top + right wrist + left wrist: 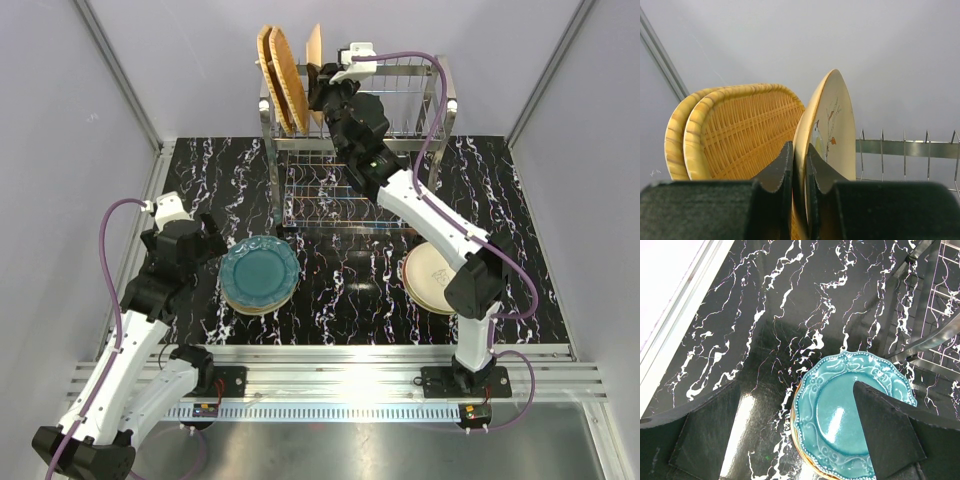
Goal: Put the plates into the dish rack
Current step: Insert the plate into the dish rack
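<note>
Black marble tabletop (pixel 340 300) with white veins, pale panel walls on three sides. Dish rack (pixel 400 160) stands at the far side, roughly centred.

Two orange woven plates (pixel 280 75) stand on edge at the left end of the rack's top tier, leaning against each other. Bird-print plate (pixel 315 50) is upright just right of them, close but whether it touches them is unclear. Can't tell if its lower rim is seated between tines, since the arm blocks that.

Right hand (pixel 325 85) is up at the top tier, pinching the near rim of the bird-print plate. In the wrist view one finger is pressed on each face of the plate, printed side facing right.

Left hand (pixel 205 240) is spread wide with nothing in it, well above the tabletop at the left edge of the teal plate (pixel 260 272). That plate lies flat on top of a short stack, front-left of the rack.

Cream plate (pixel 425 275) stack lies flat front-right, partly behind the right arm's elbow.
</note>
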Robot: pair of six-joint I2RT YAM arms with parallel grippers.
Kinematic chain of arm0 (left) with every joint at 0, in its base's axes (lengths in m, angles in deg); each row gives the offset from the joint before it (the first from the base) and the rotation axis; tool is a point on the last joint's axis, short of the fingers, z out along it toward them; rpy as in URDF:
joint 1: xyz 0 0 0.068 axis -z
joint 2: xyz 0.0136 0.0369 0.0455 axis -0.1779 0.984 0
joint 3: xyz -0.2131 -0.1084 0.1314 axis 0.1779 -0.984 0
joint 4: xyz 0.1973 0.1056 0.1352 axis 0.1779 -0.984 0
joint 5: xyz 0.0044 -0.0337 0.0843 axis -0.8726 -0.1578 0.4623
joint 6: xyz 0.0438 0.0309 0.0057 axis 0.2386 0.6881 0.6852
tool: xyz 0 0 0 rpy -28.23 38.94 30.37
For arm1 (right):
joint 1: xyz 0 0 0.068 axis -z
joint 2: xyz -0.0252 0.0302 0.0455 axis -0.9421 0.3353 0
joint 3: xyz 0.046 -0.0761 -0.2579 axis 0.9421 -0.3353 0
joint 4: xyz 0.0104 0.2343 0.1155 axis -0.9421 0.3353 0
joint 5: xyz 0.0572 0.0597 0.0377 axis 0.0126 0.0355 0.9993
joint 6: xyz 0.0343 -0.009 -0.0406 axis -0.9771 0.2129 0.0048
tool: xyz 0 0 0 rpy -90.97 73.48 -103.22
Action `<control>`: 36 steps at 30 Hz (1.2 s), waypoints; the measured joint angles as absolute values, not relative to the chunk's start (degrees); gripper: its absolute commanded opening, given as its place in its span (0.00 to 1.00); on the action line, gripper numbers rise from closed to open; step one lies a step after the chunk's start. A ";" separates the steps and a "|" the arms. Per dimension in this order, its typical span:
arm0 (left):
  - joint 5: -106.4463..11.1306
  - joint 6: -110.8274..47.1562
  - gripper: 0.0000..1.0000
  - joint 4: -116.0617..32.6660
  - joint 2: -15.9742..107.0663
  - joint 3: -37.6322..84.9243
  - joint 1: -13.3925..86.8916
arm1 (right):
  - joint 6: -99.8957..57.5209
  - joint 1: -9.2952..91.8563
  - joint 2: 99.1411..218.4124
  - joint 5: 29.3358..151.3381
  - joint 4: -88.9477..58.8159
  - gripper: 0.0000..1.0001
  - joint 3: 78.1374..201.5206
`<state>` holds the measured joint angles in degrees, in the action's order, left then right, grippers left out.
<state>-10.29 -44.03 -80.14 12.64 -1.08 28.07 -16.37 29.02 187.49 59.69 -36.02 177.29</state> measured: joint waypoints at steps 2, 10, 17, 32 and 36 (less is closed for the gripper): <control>-10.29 -44.03 0.99 -80.14 12.64 -1.08 28.07 | -15.65 28.91 187.49 59.54 -36.37 0.00 177.16; -10.32 -44.03 0.99 -80.14 12.64 -1.08 28.07 | -11.48 27.95 187.78 57.55 -39.47 0.00 176.20; -10.34 -44.00 0.99 -80.14 12.71 -1.08 28.07 | -6.06 25.72 190.86 55.67 -40.76 0.00 178.61; -10.67 -43.98 0.99 -80.14 13.08 -1.08 28.12 | -9.05 26.75 191.65 56.87 -38.29 0.06 181.16; -10.71 -43.98 0.99 -80.14 13.08 -1.08 28.16 | -11.76 27.86 190.23 57.16 -38.32 0.25 179.76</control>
